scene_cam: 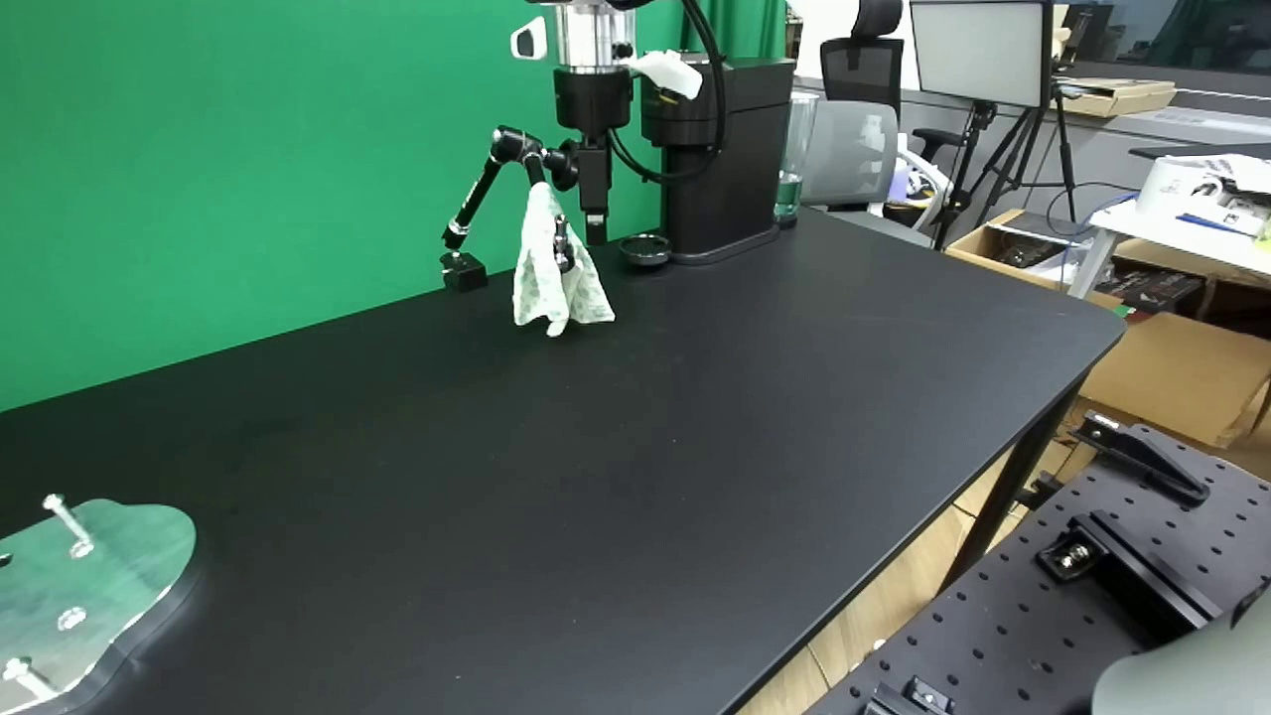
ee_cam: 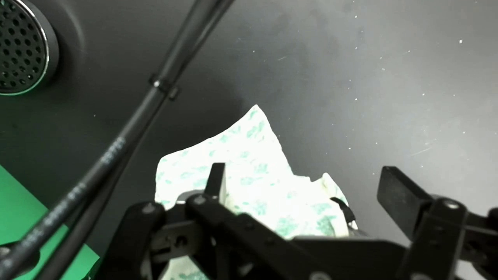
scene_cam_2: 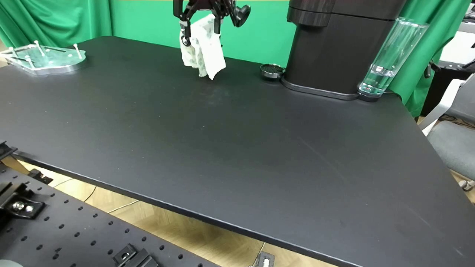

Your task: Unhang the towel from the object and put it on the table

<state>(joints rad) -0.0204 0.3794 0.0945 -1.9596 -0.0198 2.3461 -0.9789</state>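
In the wrist view our pincer (ee_cam: 303, 175) stands wide apart at lower centre and grips nothing, the towel (ee_cam: 253, 167) showing below and between its fingers (ee_cam: 402, 200), so we judge we are lining up the grasp and must next pinch the towel and lift it clear. In an exterior view the towel hangs from the black stand (scene_cam: 510, 146) at upper centre, the arm (scene_cam: 588, 45) pointing straight down beside it. In an exterior view, at top centre, the fingers overlap the towel, above the desk (scene_cam_2: 237, 141).
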